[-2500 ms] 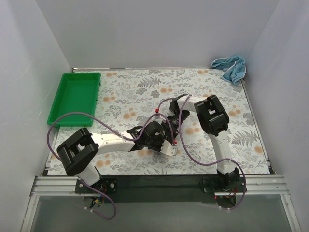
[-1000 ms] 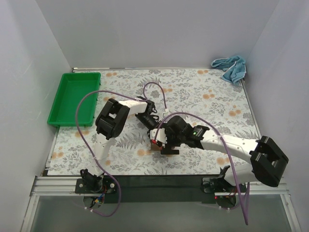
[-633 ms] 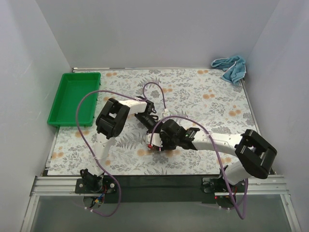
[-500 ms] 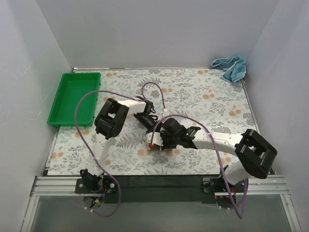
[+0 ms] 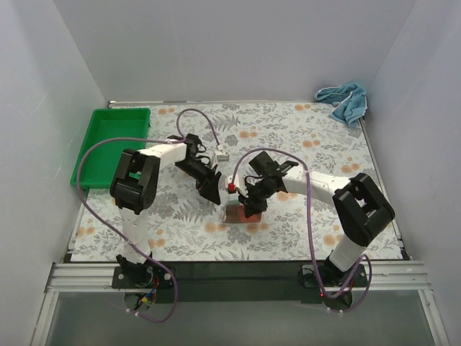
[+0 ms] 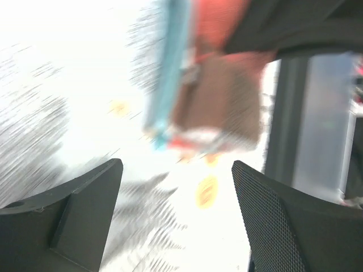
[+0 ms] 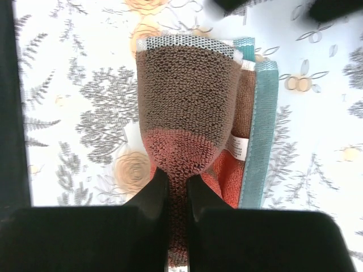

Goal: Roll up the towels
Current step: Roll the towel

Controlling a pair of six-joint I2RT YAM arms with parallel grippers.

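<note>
Right fingers (image 7: pixel 152 199): squeezed together on a fold of the rust-red towel (image 7: pixel 187 96). The rust-red terry narrows to a pinch right where the two black tips meet.
Right gripper (image 5: pixel 252 205): down near the middle of the table (image 5: pixel 302 130), arm reaching in from the right, clamped on that fold.
Left fingers (image 6: pixel 79 204): wide apart with nothing between them, just the floral cloth underneath.
Left gripper (image 5: pixel 210 190): just beside the towel on its left, jaws spread, not touching it as far as I can tell (the left wrist view is badly motion-blurred, so take that with salt).
Rust-red towel, where: near the middle of the table, closer to the near edge, between the two grippers. It's bunched in layers – red-orange at the gripped end and browner further out.
Towel details: a pale blue-grey band (image 7: pixel 260 130) runs down one long side, and there's a small white label (image 7: pixel 238 145) next to it.
Light blue towel (image 5: pixel 344 99): crumpled in the far right corner against the wall, well apart from both arms.
Green tray (image 5: pixel 112 148): far left of the table, well apart from the towels.
Cables (image 5: pixel 198 115): purple loops hang off both arms.
</note>
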